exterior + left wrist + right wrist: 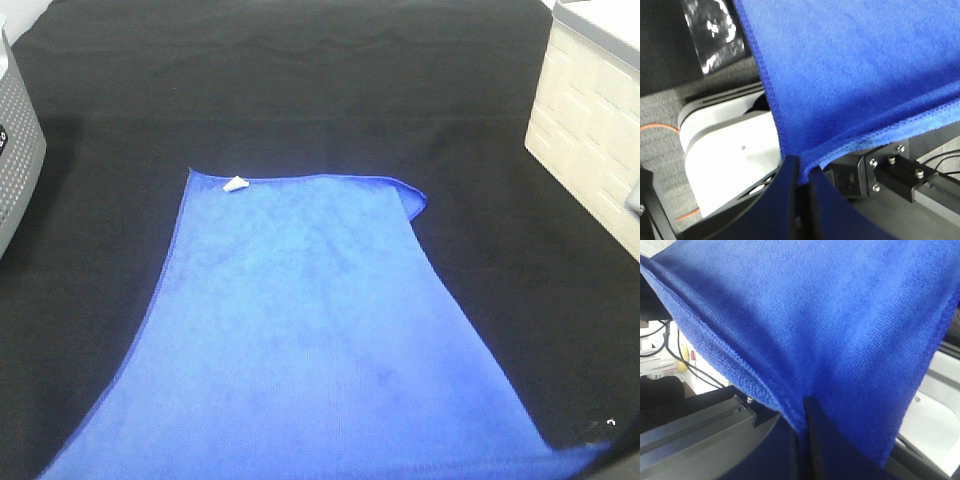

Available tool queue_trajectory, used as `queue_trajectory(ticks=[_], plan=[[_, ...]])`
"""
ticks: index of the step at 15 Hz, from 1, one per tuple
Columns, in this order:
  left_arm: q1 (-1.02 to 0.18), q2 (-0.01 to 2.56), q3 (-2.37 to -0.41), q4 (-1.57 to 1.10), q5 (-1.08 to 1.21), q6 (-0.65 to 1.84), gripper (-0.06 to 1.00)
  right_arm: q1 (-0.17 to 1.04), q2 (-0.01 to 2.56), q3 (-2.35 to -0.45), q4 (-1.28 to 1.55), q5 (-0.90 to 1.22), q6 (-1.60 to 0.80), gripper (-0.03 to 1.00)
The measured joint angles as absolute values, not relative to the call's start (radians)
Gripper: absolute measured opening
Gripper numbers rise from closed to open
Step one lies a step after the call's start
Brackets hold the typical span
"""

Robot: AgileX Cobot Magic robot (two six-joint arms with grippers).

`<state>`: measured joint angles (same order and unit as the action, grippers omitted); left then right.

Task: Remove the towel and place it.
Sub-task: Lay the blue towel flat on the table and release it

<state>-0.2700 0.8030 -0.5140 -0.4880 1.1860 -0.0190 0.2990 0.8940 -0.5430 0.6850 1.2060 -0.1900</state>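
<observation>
The royal-blue towel (310,330) lies spread over the black cloth, its far edge with the small white tag (235,184) toward the back and its near edge running off the bottom of the exterior view. Neither gripper shows there. In the left wrist view my left gripper (802,175) is shut on a corner of the towel (855,65), which stretches away from the fingers. Over in the right wrist view my right gripper (801,432) is shut on another corner of the towel (830,315), the fabric pulled taut.
The black cloth sheet (320,90) covers the table. A grey perforated unit (15,150) stands at the left edge and a white panelled box (590,130) at the right. A white machine base (725,155) and black rails sit below the left gripper.
</observation>
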Motion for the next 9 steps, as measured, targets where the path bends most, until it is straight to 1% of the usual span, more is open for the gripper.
queue_trajectory(ticks=[1, 4, 9], plan=[[-0.27, 0.803, -0.514, -0.488, 1.186, -0.019, 0.0, 0.299, 0.894, -0.543, 0.685, 1.206, -0.19, 0.0], [-0.27, 0.803, -0.509, -0.488, 1.187, -0.024, 0.0, 0.298, 0.911, -0.456, 0.692, 1.204, -0.19, 0.0], [-0.27, 0.847, -0.508, -0.487, 1.191, -0.098, 0.0, 0.297, 1.029, -0.445, 0.692, 1.193, -0.191, 0.0]])
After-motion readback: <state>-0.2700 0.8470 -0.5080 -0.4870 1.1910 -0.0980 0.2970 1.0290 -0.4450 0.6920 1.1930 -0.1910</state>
